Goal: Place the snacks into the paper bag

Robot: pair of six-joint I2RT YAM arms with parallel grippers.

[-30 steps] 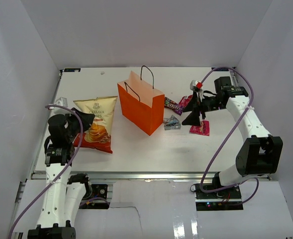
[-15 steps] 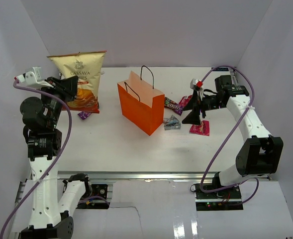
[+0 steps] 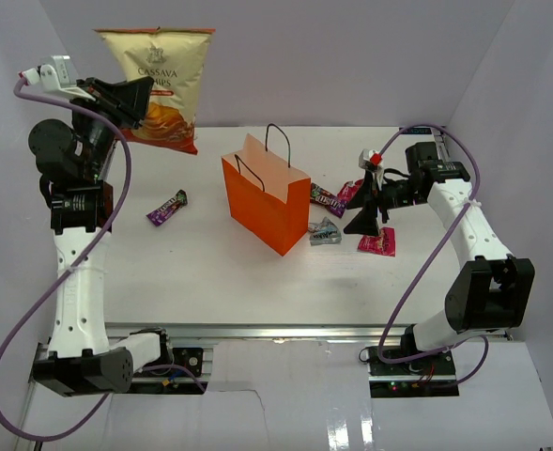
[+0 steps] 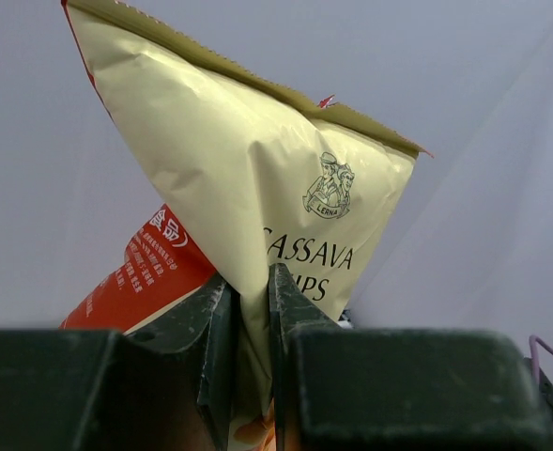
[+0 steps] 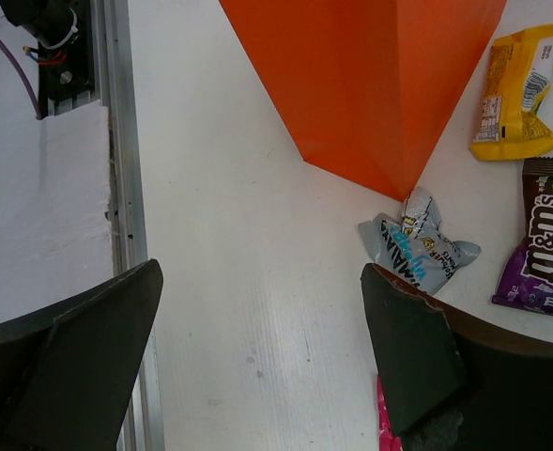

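Observation:
My left gripper (image 3: 131, 100) is shut on the left edge of the cream-and-orange-red chip bag (image 3: 160, 83) and holds it high above the table's far left. In the left wrist view the bag (image 4: 257, 178) is pinched between my fingers (image 4: 299, 310). The orange paper bag (image 3: 267, 202) stands upright mid-table, also in the right wrist view (image 5: 370, 75). My right gripper (image 3: 368, 211) is open and empty, hovering right of the paper bag (image 5: 260, 272). By it lie a silver-blue packet (image 3: 325, 232) (image 5: 412, 249), a magenta-pink packet (image 3: 377, 244) and a dark brown packet (image 3: 325, 197) (image 5: 548, 249).
A small dark purple packet (image 3: 166, 208) lies on the table at the left, below the lifted chip bag. A yellow packet (image 5: 520, 89) lies behind the paper bag's right side. White walls enclose the table on three sides. A metal rail (image 3: 257, 331) runs along the near edge.
My left arm lifted the chip bag off the table, high up and toward the far left. This uncovered the purple packet. My right gripper barely moved.

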